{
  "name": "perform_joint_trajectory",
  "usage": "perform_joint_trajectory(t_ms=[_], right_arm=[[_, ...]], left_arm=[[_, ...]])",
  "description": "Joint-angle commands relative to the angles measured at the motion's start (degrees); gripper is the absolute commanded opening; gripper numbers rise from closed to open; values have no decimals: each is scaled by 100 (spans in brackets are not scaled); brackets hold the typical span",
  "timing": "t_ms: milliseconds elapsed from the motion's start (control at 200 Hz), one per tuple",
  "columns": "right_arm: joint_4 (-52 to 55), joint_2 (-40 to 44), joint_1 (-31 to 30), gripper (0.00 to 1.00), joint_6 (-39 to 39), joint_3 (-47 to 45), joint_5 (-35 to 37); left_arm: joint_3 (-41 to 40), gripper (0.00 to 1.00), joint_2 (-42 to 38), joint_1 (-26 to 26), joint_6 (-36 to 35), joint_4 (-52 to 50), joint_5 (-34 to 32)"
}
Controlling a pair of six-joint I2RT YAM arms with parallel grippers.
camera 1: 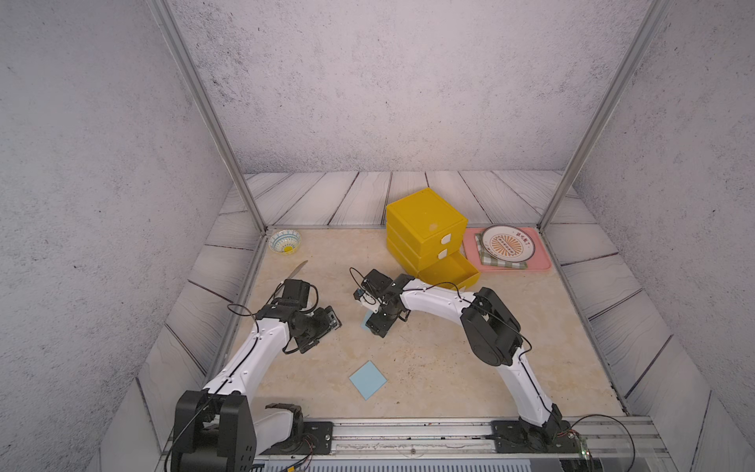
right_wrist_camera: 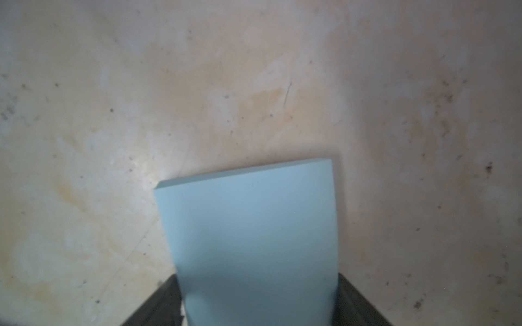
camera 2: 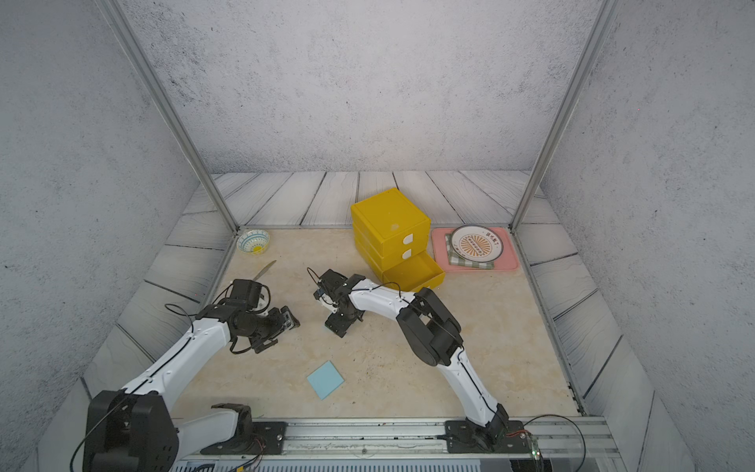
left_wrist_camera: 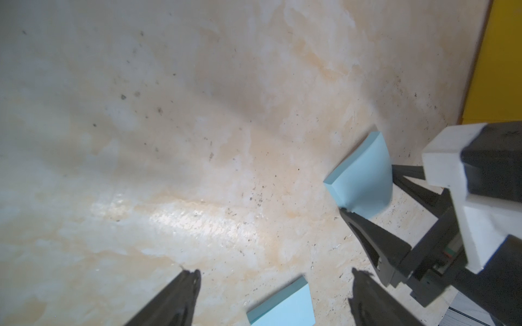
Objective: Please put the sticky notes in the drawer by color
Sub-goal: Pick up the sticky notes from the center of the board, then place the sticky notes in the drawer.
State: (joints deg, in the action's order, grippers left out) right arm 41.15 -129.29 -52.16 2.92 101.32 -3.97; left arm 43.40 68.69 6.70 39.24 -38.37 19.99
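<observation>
The yellow three-drawer box (camera 1: 425,222) stands at the back of the desk (camera 1: 449,367). Its bottom drawer (camera 1: 449,273) is pulled out, and the two above it are pushed in.

Out from the open drawer, toward the robot's base and a little to its left, the right tool (right_wrist_camera: 258,276) points down at the desk. It is clamped on a light blue sticky-note pad (right_wrist_camera: 248,225). In the right wrist view a dark finger (right_wrist_camera: 158,304) presses against each side edge, and the pad juts forward from between them, slightly bowed. The left wrist view shows the same pad tipped up, not flat. In a top view only a blue sliver peeks out beside the tool.

The second light blue pad (camera 1: 367,379) lies flat and alone, much farther from the box, well apart from the right tool.

The left tool (left_wrist_camera: 276,279) hangs farther to the left of the box, its fingers spread wide with nothing between them. In its wrist view a corner of the second pad shows beyond the gap, not touching either finger.

Touching nothing of this, a pink tray (camera 1: 541,253) with a plate (camera 1: 507,242) on a checked cloth (camera 1: 502,262) sits just right of the box.
</observation>
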Motion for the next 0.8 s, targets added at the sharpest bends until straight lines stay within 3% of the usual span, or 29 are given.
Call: perform_joint_trajectory(t_ms=[0,355,605,796], right_arm=[[270,13,-30,62,-120,-442,-21],[65,2223,383,60,-834,-1351,108],[453,3689,1815,61,-1092,-1946,-39],[72,3651,2706,64,-1106,-2008,151]], left_arm=[[17,89,103,-63,-36,21,96],[243,88,305,-23,-265,170,629],[606,88,708,220,-230,309,814],[1016,88,1045,471,-291,228,824]])
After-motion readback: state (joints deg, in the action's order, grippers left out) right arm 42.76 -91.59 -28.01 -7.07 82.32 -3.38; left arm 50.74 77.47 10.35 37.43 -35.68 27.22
